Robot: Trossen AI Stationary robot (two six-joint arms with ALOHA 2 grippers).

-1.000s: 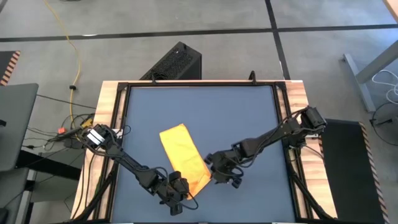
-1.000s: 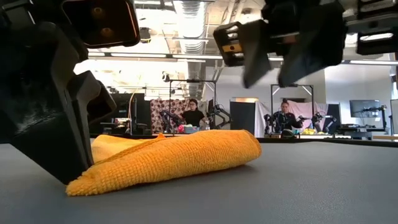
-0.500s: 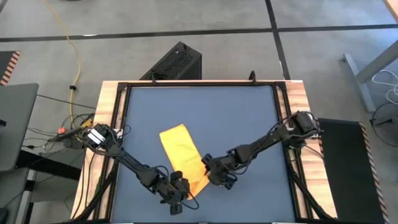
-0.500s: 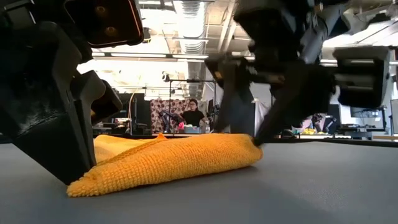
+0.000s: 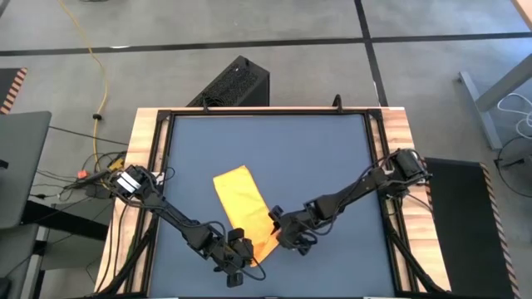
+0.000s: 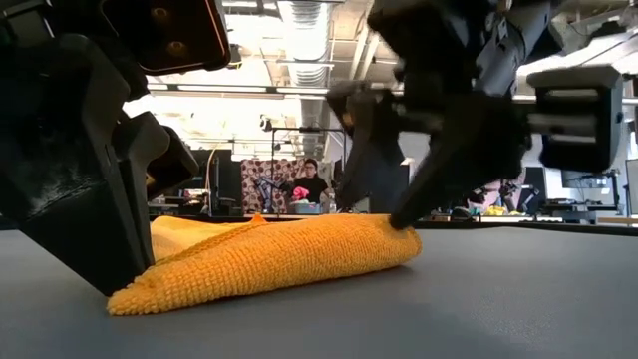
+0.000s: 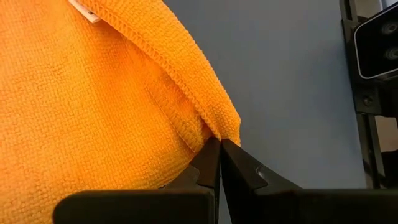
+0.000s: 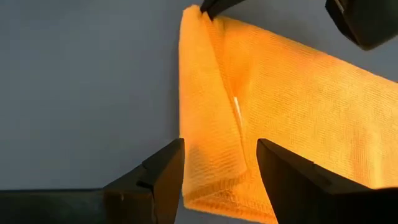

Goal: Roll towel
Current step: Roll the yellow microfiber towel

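1. Dark blue-grey counter framed in pale wood carries the work, with a workshop room and seated people visible far behind in the low view.
2. On it lies the towel, a yellow-orange cloth folded into a long strip, running from the counter's middle toward the near edge, left of centre. Its near end looks thickened, with a fold already raised off the surface.
3. At the near left corner of that end sits the left claw, its fingers pressed together and pinching the towel's hemmed edge.
4. At the near right corner, the right claw stands spread, one finger on each side of the towel's corner, tips low at the cloth but not yet closed on it.
5. By my reading, the step in hand is getting the second grip so both corners can be turned over together.
6. To do it well, the right claw should close on the same layers the left one holds, right at the corner.
7. Both arms should then lift only slightly and carry the end forward along the strip at an equal pace, keeping it square.
8. Uneven travel would likely skew the roll into a cone; a shallow grip may let the soft weave slip out.
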